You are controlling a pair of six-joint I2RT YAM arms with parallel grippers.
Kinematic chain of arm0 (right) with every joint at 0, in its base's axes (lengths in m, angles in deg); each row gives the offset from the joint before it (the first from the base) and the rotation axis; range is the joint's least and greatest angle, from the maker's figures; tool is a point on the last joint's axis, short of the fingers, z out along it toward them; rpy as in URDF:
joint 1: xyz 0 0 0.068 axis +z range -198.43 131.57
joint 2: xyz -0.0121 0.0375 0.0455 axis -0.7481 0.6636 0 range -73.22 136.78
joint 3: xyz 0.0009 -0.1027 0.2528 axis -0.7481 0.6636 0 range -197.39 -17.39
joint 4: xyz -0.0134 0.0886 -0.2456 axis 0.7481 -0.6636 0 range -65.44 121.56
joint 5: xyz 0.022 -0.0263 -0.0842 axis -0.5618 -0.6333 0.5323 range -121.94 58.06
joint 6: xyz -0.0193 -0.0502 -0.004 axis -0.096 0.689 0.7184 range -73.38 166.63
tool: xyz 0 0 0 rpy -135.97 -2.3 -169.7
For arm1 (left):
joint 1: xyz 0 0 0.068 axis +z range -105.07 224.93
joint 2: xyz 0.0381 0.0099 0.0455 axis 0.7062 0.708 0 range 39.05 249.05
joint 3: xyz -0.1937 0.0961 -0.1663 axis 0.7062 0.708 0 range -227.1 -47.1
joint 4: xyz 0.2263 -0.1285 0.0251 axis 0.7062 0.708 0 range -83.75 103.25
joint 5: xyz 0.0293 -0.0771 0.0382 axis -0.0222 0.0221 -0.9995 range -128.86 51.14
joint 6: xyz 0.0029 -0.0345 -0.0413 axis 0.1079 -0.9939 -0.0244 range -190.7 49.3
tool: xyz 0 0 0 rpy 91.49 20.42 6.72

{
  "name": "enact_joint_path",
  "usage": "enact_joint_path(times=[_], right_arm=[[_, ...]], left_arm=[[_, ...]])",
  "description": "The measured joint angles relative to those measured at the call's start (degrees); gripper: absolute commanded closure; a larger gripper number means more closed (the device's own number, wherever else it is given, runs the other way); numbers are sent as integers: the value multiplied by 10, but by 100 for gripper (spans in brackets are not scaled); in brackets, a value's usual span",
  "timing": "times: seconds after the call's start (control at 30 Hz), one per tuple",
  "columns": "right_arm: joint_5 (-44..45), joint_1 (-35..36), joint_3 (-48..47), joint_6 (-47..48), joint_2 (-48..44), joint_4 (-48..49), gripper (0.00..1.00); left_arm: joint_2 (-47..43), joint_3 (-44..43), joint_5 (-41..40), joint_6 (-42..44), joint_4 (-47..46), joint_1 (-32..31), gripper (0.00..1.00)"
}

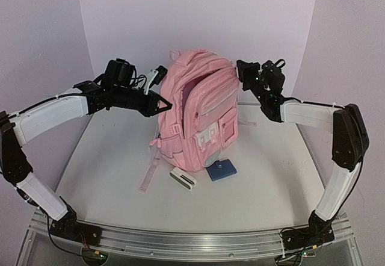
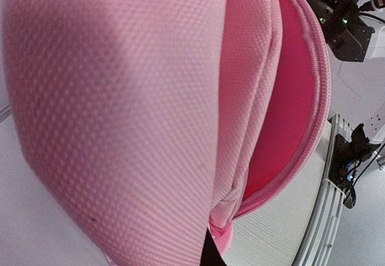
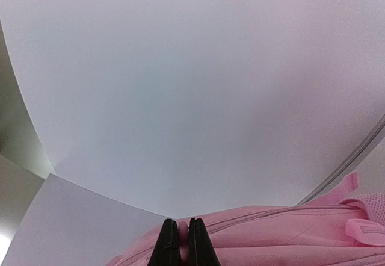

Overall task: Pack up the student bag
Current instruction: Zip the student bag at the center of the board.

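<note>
The student bag [image 1: 204, 118], a large pink backpack, stands upright at the middle of the table with its main compartment unzipped, showing a darker pink inside [image 1: 191, 90]. My left gripper [image 1: 163, 105] is shut on fabric at the bag's left side. In the left wrist view only a dark finger [image 2: 210, 253] shows, under a pinched fold of the bag [image 2: 120, 115], next to the hot-pink lining [image 2: 283, 115]. My right gripper [image 1: 242, 74] is at the bag's upper right corner. The right gripper [image 3: 180, 225] is shut on a pink edge of the bag [image 3: 271, 239].
A small white case [image 1: 183, 178] and a flat blue item [image 1: 221, 170] lie on the table just in front of the bag. A loose pink strap [image 1: 149, 171] trails toward the front left. A metal rail [image 1: 192, 242] runs along the near edge. White walls close in the back.
</note>
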State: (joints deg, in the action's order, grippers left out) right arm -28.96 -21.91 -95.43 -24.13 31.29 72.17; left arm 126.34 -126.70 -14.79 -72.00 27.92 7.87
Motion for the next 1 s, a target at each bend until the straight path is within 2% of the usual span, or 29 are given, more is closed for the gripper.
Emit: enact_joint_path(times=[0.27, 0.57, 1.0], right_arm=[[7, 22, -49, 166, -23, -116, 100], [4, 85, -110, 357, -49, -219, 100], [2, 171, -115, 535, -73, -268, 100]], left_arm=[[2, -19, 10, 14, 36, 5, 100], [13, -49, 46, 25, 85, 22, 100], [28, -84, 89, 56, 137, 38, 100]])
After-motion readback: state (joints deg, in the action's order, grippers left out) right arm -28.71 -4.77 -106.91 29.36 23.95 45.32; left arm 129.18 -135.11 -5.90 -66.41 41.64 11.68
